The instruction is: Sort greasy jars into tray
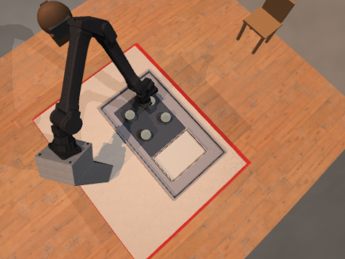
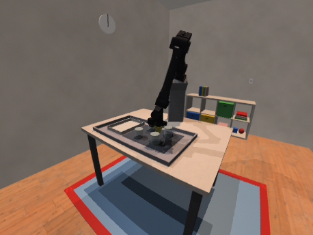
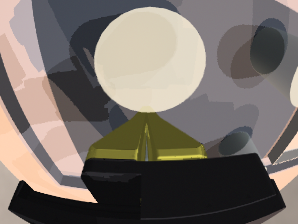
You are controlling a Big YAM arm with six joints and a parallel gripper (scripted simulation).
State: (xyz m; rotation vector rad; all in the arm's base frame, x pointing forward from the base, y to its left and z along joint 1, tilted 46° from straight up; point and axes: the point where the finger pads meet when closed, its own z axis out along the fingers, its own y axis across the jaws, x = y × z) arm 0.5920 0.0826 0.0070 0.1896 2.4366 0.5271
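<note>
My gripper (image 1: 146, 105) (image 2: 158, 130) (image 3: 146, 112) is shut and empty, its yellow fingertips together and pointing down beside one jar (image 1: 152, 101) (image 2: 154, 136) (image 3: 150, 60). In the wrist view the tips meet that jar's near edge; whether they touch cannot be told. The jar stands upright at the mat's far corner, partly hidden by the hand from above. Three more stand upright on the dark mat (image 1: 163, 136): one (image 1: 129, 115) (image 2: 168, 131), one (image 1: 166, 117) (image 2: 139, 132), and one (image 1: 145, 134) nearest the base. The tray (image 1: 180, 155) (image 2: 126, 126) beside the mat is empty.
A raised dark rim (image 1: 200, 126) (image 2: 141, 151) encloses the steel top (image 1: 207, 152) with mat and tray. The arm's base block (image 1: 56, 167) stands to the left in the top view. Two of the other jars show at the right of the wrist view.
</note>
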